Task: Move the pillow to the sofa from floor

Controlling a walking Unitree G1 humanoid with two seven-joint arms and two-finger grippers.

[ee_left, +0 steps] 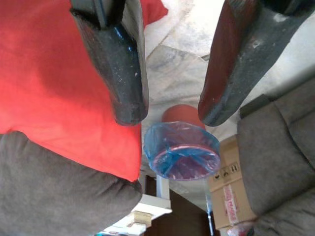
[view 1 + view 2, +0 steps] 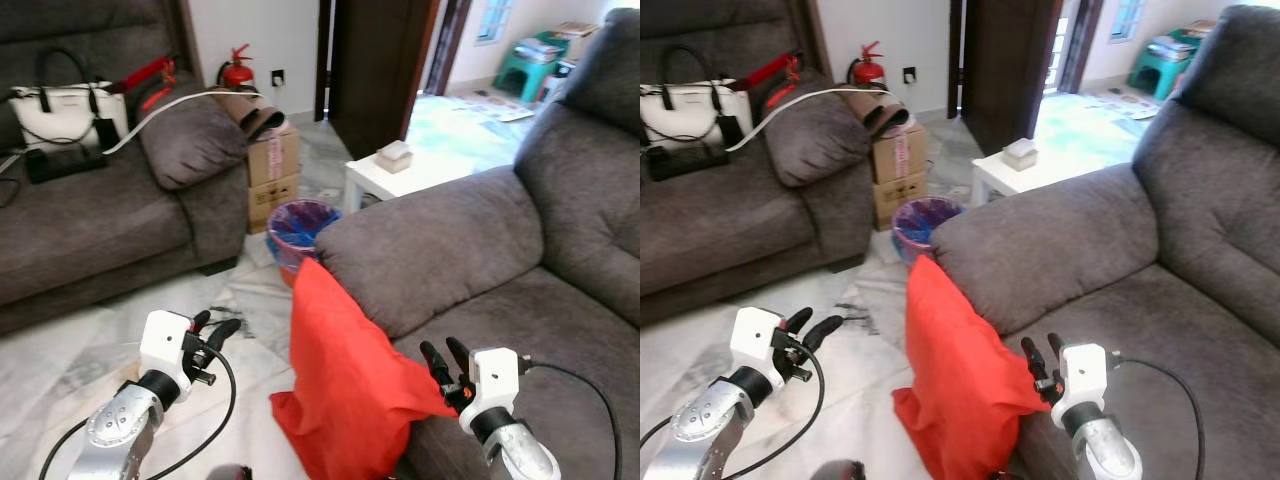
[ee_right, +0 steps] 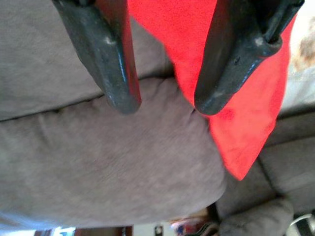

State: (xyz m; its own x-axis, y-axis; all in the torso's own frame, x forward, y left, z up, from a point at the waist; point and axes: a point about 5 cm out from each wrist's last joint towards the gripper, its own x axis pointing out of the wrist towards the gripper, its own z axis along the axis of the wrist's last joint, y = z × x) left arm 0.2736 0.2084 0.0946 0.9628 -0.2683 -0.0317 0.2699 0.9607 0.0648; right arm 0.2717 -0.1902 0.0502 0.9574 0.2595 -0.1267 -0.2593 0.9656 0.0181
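A red pillow [image 2: 340,380] stands on edge on the floor, leaning against the front of the grey sofa [image 2: 480,250] below its armrest. My left gripper [image 2: 215,333] hovers open over the floor to the left of the pillow, apart from it. My right gripper [image 2: 445,358] is open above the sofa seat's front edge, just right of the pillow's upper corner. In the left wrist view the pillow [image 1: 54,88] lies beyond the open black fingers [image 1: 123,73]. The right wrist view shows the pillow [image 3: 236,88] against the sofa cushion [image 3: 98,167], with nothing between the fingers [image 3: 231,59].
A bin lined with a blue bag [image 2: 300,225] stands on the floor behind the pillow. Cardboard boxes [image 2: 272,170] and a second grey sofa [image 2: 90,220] with a white handbag [image 2: 65,110] are at the left. A white side table [image 2: 400,175] stands beyond the armrest.
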